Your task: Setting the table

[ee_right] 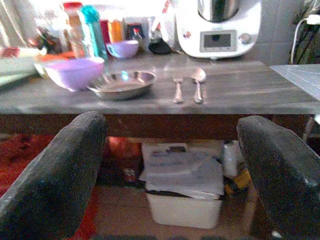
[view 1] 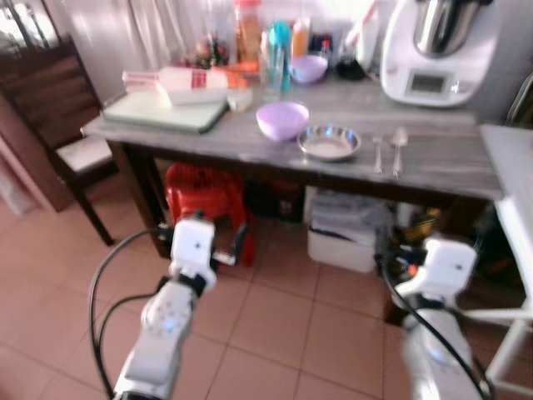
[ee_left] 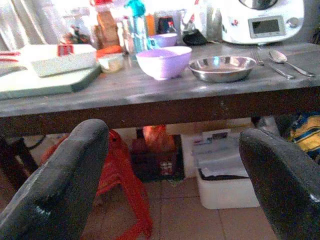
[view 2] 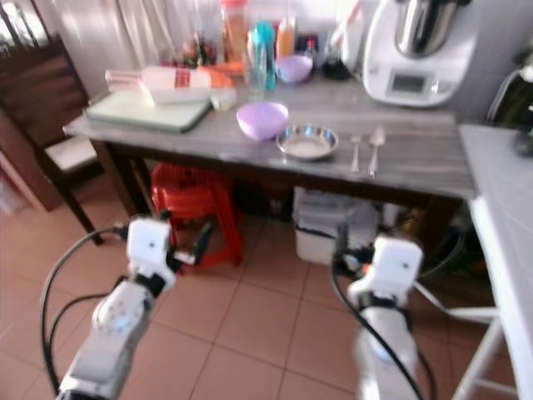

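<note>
Steel fork (ee_right: 177, 89) and spoon (ee_right: 198, 82) are lying lengthwise ahead on grey bench (ee_right: 250, 97), nearer the released right pincer (ee_right: 170, 170).

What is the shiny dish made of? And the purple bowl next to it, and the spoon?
The shiny dish looks like metal, probably stainless steel: it is silver and mirrors the light. The purple bowl looks like plastic, with a flat, dull pastel colour and no sparkle, though it might be melamine. The spoon seems metal too, silver and glinting like the dish.
</note>
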You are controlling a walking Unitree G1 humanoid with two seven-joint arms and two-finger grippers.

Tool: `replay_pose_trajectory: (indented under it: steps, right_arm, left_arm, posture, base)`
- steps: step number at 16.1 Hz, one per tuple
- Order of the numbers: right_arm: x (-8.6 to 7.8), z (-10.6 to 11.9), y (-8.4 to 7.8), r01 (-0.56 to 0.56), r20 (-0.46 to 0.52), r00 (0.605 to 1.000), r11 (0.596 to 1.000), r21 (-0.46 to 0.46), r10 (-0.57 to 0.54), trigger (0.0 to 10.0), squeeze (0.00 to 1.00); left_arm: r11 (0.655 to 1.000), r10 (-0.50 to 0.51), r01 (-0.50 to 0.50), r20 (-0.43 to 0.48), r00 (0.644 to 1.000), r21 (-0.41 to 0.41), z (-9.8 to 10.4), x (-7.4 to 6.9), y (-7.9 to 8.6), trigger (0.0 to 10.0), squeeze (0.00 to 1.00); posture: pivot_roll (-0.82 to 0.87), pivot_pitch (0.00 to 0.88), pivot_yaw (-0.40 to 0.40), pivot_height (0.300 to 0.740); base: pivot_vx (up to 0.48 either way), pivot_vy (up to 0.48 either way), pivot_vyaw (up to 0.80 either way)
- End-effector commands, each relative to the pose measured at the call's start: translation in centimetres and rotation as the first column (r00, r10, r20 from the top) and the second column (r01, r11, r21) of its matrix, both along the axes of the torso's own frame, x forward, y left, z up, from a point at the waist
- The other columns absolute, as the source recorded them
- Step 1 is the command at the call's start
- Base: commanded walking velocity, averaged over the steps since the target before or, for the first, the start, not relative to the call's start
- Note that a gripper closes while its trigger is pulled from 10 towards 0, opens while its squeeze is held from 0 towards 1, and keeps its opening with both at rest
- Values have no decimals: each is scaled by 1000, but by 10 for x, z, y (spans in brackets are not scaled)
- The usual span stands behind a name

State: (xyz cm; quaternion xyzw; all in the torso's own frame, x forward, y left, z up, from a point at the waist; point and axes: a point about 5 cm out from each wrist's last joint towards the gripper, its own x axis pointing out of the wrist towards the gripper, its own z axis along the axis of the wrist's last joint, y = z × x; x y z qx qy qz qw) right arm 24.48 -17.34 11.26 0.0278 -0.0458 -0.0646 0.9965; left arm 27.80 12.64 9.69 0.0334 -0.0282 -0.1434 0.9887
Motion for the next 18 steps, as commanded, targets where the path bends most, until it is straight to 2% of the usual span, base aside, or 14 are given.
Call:
replay_pose_trajectory:
  steps: [1, 3, 7, 18]
  right_arm:
    - [3, 4, 1, -6, 9, 1000, 1000, 2, 6, 10000, 0]
    - [4, 5, 0, -10, 11, 1000, 1000, -3, 10, 10000, 0]
    - [4, 6, -1, -13, 12, 1000, 1000, -9, 13, 10000, 0]
    - [6, 6, -1, -6, 16, 1000, 1000, -8, 6, 10000, 0]
  left_arm:
    - [1000, -13, 13, 13, 1000, 3, 3, 2, -1, 10000, 0]
    - [1000, -19, 19, 13, 1000, -7, 4, 4, -4, 10000, 0]
    - [999, -30, 30, 4, 1000, -18, 1, 4, -6, 10000, 0]
    - [999, -42, 43, 6, 999, -25, 3, 8, -9, 10000, 0]
  posture:
    - [66, 0, 56, 740]
    - [64, 0, 54, 740]
    - [59, 0, 49, 740]
    - [57, 0, 58, 740]
  base:
    - [0, 0, 0]
    - [0, 0, -553]
    - [0, 0, 0]
    - [0, -332, 0]
